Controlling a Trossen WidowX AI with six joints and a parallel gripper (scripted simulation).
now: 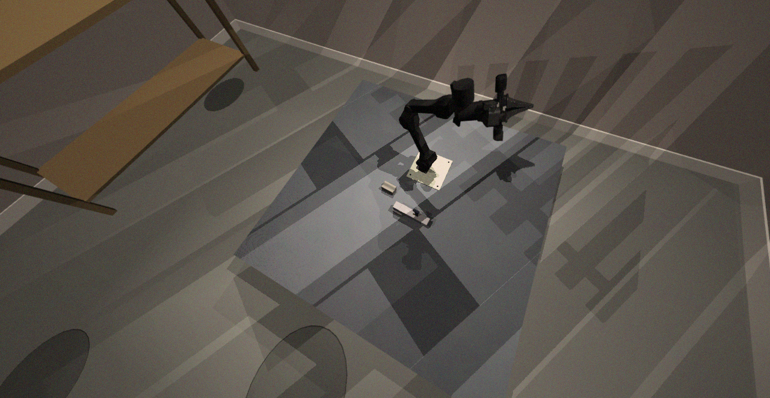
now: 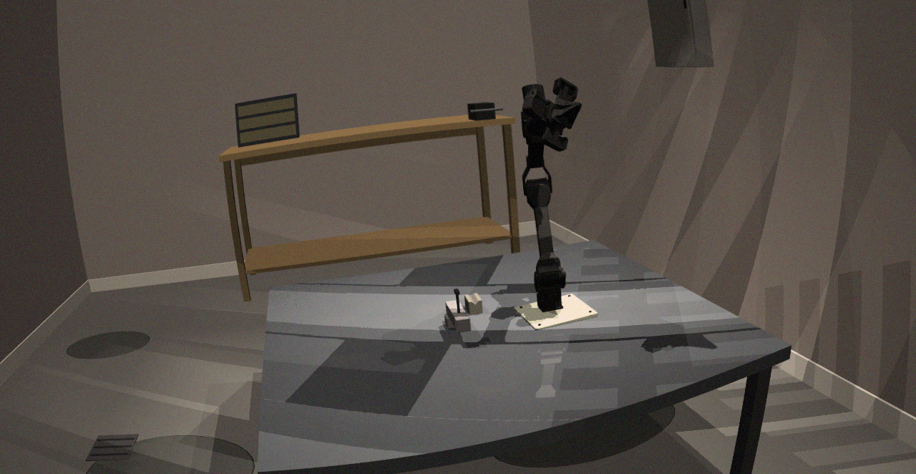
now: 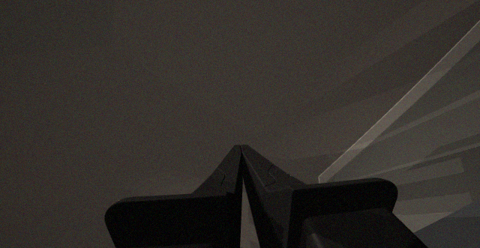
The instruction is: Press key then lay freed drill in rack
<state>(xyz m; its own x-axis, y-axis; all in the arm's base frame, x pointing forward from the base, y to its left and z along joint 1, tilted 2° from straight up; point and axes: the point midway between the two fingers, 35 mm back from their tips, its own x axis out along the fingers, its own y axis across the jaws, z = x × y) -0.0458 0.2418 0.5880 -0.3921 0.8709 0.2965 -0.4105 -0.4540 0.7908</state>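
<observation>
1. We had the gripper pinched fully together on nothing, high up, aimed off at the wall.
2. The drill stood upright in its block on the bench, far below and behind, rack just beside.

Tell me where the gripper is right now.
The gripper is shut and raised high, past the table's far edge, pointing toward the wall, well away from the drill fixture.

Open air surrounds the raised tool; only a bare wall stands ahead.
</observation>
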